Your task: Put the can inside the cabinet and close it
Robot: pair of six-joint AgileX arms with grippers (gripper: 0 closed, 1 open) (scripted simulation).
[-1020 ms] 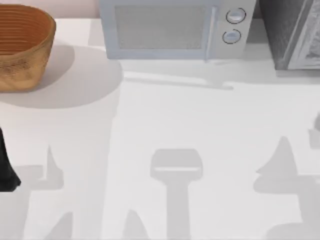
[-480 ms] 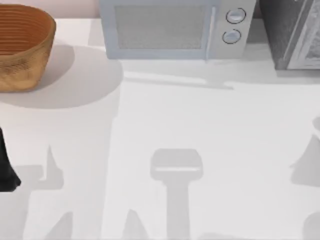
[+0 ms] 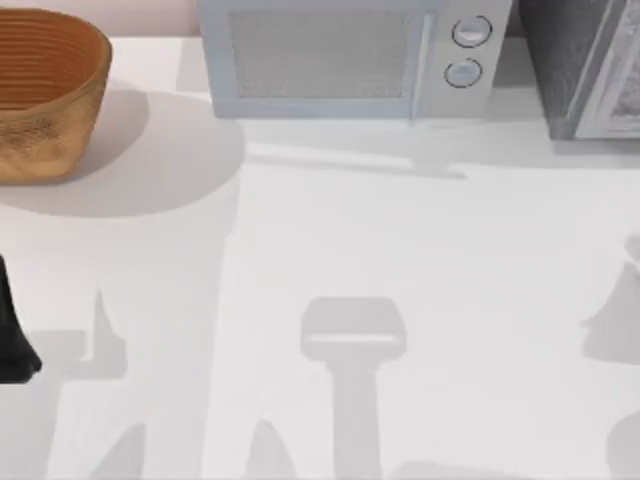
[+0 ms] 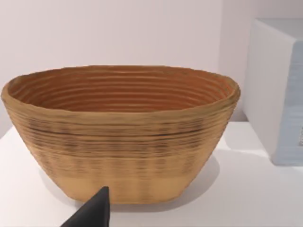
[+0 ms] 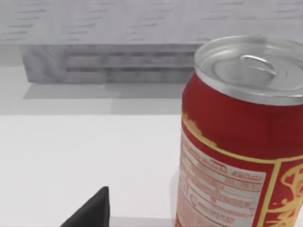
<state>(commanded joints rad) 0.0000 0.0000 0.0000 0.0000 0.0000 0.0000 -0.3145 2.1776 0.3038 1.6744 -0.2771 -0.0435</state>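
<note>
A red can (image 5: 236,142) with gold lettering and a silver top stands upright on the white table, very close in the right wrist view. A dark tip of my right gripper (image 5: 92,213) sits beside it with a strip of table between them. Behind the can rises the grey speckled cabinet (image 5: 109,64). From above, the cabinet (image 3: 560,60) stands at the back right corner, its paler door panel (image 3: 618,90) facing the table. My left arm (image 3: 12,330) is parked at the left edge, and its gripper (image 4: 92,215) points at the basket.
A woven brown basket (image 3: 45,95) sits at the back left and looks empty in the left wrist view (image 4: 120,132). A white microwave (image 3: 345,60) with two round dials stands at the back centre. Arm shadows lie across the white table (image 3: 330,230).
The right arm's shadow has slid toward the right edge of the table. The left arm, basket, microwave and cabinet have not moved.
</note>
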